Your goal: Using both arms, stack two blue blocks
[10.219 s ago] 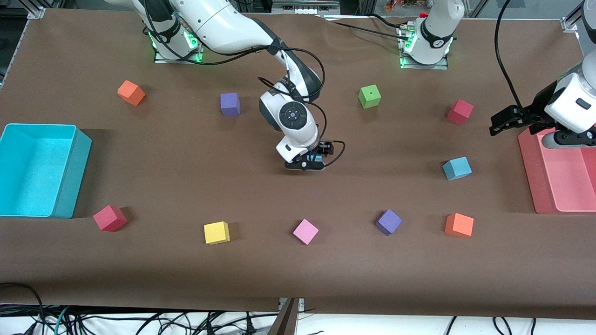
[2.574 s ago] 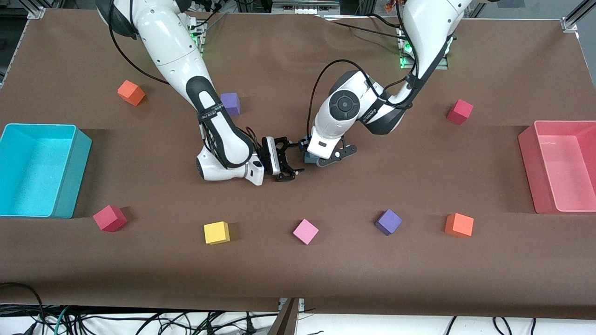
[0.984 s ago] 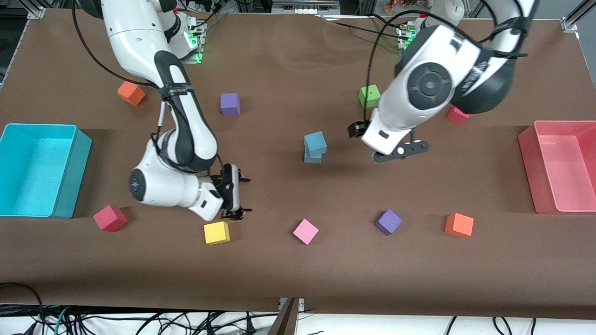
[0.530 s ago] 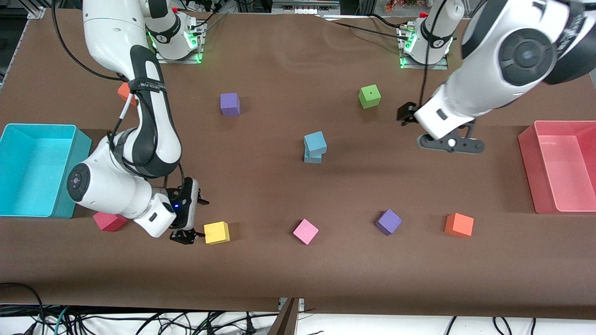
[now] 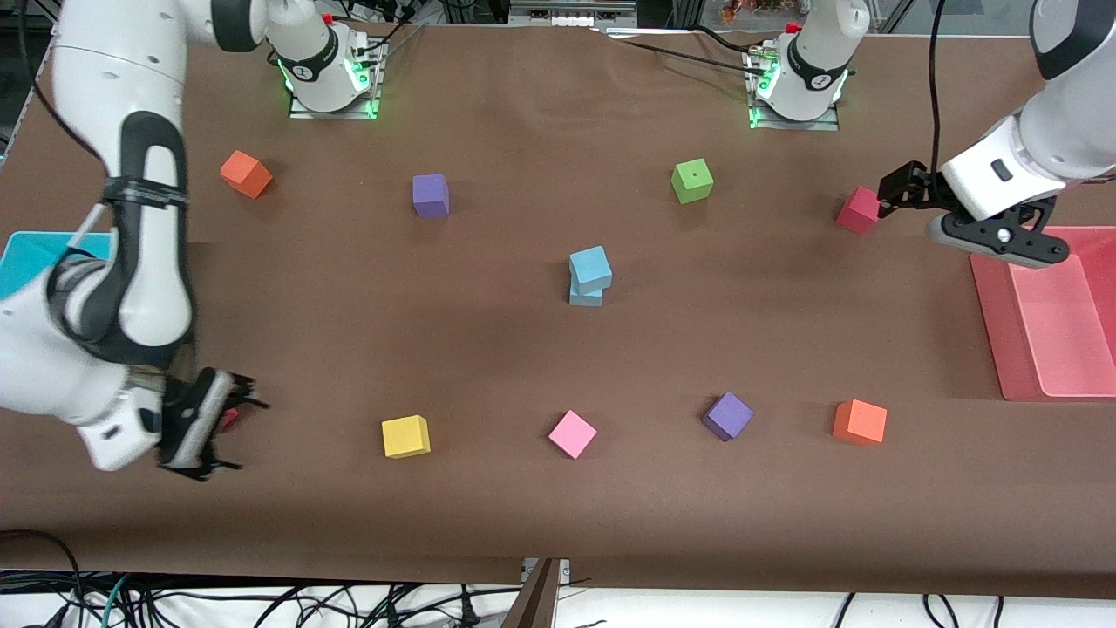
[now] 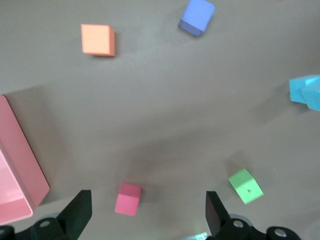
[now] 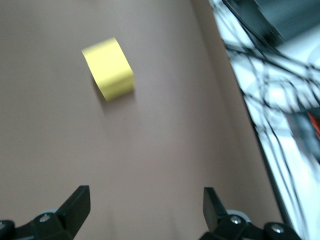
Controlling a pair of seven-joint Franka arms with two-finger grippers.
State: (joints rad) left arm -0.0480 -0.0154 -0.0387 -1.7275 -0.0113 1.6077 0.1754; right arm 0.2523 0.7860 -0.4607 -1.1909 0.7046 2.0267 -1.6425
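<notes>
Two blue blocks stand stacked at the table's middle: the upper one sits slightly twisted on the lower one. No gripper touches them. The stack shows at the edge of the left wrist view. My left gripper hangs open and empty beside a red cube, close to the pink bin. In its wrist view the open left gripper has that red cube below it. My right gripper is open and empty, well above the table toward the right arm's end.
Loose cubes lie around: orange, purple, green, yellow, pink, purple, orange. The right arm covers most of a cyan bin. The right wrist view shows the yellow cube and the table's edge with cables.
Both arms have swung away from the stack, the left toward the pink bin, the right toward the cyan bin. The stacked blue blocks have not moved. Both grippers stayed open.
</notes>
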